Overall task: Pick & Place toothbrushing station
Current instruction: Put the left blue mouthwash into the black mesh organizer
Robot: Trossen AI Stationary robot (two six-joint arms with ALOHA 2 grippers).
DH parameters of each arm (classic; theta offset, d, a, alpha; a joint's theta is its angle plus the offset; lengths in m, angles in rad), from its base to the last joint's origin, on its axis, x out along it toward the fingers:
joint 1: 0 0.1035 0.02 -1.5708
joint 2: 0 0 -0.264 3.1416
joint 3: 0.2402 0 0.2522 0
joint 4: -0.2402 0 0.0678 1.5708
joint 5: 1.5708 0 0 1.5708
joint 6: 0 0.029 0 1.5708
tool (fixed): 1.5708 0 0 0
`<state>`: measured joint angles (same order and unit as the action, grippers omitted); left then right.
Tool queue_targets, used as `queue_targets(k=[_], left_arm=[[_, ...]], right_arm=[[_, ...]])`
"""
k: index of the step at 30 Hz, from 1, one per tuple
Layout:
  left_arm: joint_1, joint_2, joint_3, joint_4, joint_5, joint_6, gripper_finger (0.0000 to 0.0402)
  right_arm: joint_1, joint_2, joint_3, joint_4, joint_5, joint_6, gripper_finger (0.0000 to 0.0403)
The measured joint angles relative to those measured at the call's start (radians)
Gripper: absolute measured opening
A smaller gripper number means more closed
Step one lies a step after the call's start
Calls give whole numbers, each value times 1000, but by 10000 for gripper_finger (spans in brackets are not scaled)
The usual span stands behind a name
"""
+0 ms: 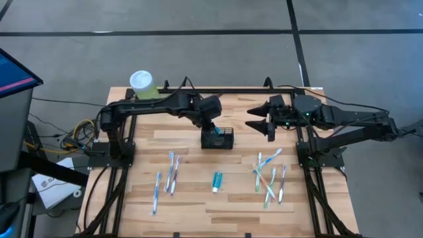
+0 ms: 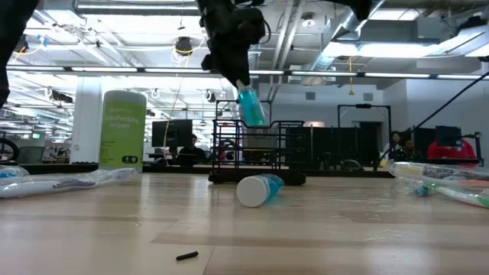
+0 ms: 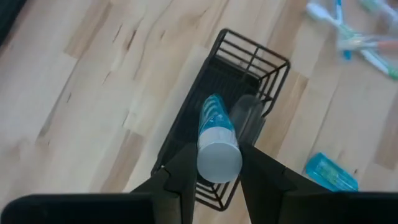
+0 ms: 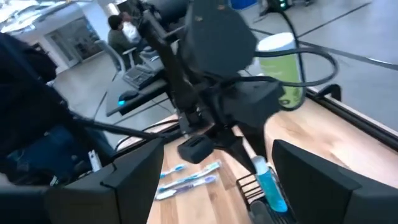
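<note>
The toothbrushing station, a small black wire caddy (image 1: 225, 140), stands on the wooden table; it also shows in the low view (image 2: 267, 153) and the left wrist view (image 3: 249, 68). My left gripper (image 1: 213, 125) hangs right above the caddy's left end, shut on a blue toothpaste tube (image 2: 250, 105) with a white cap (image 3: 219, 158). My right gripper (image 1: 255, 118) hovers open and empty to the right of the caddy, its fingers pointing toward it. My left gripper pinches the tube's cap end (image 3: 217, 144) between its two fingers (image 3: 181, 169), coming from above and pointing down. The tube hangs tilted below the fingers, clear of the table. Its lower end (image 2: 261, 121) is at about the caddy's top rim.
A second blue tube (image 1: 217, 181) lies on the table in front of the caddy. Toothbrushes lie in a group at the near left (image 1: 168, 175) and another at the near right (image 1: 271, 177). A green canister with a white lid (image 1: 142, 84) stands at the far left corner.
</note>
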<state>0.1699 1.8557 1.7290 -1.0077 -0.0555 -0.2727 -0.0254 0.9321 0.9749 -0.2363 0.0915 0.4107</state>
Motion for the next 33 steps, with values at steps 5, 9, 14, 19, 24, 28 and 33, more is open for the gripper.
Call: queue_targets(k=[5,9,14,19,24,28,33], left_arm=[[2,26,1,0,2,-20,92],[6,26,1,3,-10,-23,92],[28,26,1,3,-13,-8,92],[51,26,1,11,-8,36,92],[61,26,1,10,-5,37,92],[36,26,1,14,4,31,92],[10,26,0,24,0,14,92]], right_arm=[[0,1,0,-2,-16,-3,292],[0,4,0,-1,-16,-27,292],[0,6,0,-2,-16,-61,292],[-20,6,0,-2,-15,-71,292],[-36,6,0,-2,-14,-78,292],[-41,6,0,-9,-14,-82,292],[-41,6,0,-13,-13,-105,292]])
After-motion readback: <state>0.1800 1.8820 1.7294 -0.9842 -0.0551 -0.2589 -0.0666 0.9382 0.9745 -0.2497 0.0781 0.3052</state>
